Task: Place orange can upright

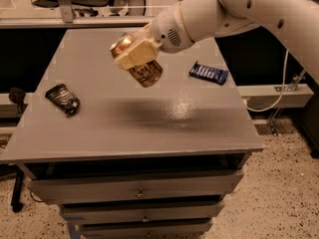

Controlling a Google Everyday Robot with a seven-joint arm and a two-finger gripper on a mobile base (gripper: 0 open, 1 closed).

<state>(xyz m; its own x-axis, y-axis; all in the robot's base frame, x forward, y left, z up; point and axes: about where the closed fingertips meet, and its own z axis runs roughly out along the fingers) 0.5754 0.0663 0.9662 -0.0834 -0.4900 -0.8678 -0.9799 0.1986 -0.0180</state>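
The orange can [144, 71] is a shiny orange-gold drink can with dark lettering. It hangs tilted in the air above the middle of the grey table [124, 128], its top end up and to the left. My gripper [134, 55] comes in from the upper right on the white arm and is shut on the can, its cream fingers [137, 53] clamped across the can's upper half. The can touches nothing else, and its shadow lies on the tabletop below.
A blue candy bar wrapper [209, 72] lies at the table's right side. A small black-and-white snack bag [63, 98] lies near the left edge. Drawers sit under the tabletop's front edge. The white arm [239, 9] crosses the upper right.
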